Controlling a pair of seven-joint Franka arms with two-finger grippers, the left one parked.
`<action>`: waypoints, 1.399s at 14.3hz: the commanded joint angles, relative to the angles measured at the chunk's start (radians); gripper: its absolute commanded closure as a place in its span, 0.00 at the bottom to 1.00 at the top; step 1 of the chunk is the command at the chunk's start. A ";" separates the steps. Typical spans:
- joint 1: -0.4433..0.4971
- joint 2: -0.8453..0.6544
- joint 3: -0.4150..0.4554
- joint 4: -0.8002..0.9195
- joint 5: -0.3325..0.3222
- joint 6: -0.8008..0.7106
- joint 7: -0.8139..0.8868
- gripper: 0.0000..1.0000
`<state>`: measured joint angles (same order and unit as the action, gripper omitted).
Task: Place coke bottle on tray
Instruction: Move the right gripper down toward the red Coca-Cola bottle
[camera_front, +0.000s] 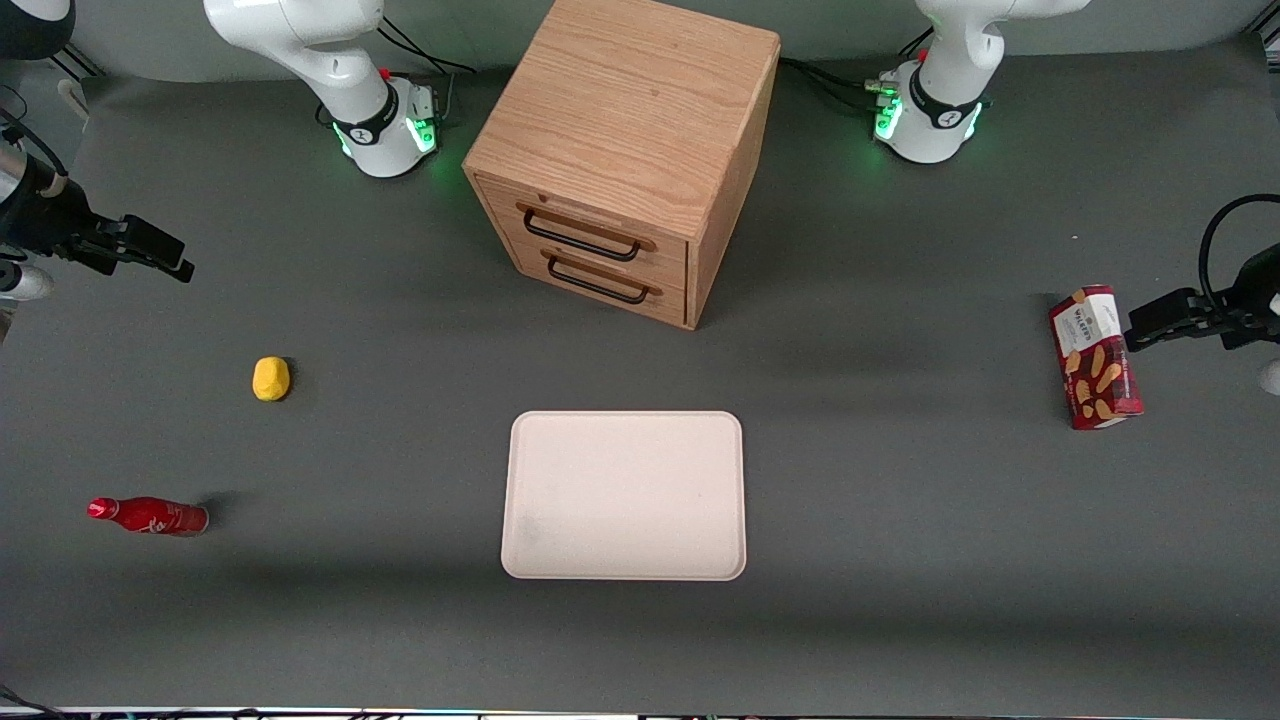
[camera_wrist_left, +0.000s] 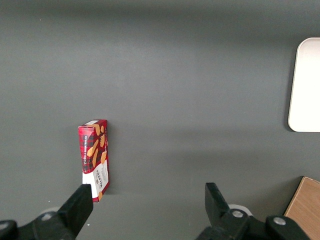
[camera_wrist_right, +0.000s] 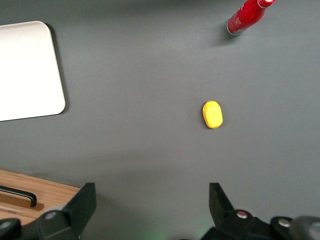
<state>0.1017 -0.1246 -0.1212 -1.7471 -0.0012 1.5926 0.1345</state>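
We are logging, taking the tray as landmark: the gripper, fingers spread wide and holding nothing, is hovering well apart from it, toward the working arm's end; the coke bottle is lying on its side there too; the yellow object is resting between them. We are judging a descent square across the bottle's body best.

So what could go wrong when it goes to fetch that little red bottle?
The coke bottle lies on its side, so a slight nudge could let it roll. The gripper, jaws open, hangs above the table, farther from the front camera than the yellow object, which it might clip. The tray has only a low rim.
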 joint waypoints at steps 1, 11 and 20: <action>-0.008 0.020 0.011 0.035 -0.020 -0.023 0.030 0.00; -0.140 0.432 -0.077 0.395 0.030 0.043 -0.185 0.00; -0.224 0.784 -0.127 0.632 0.084 0.210 -0.440 0.00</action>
<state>-0.0979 0.5884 -0.2420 -1.1934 0.0592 1.7801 -0.2530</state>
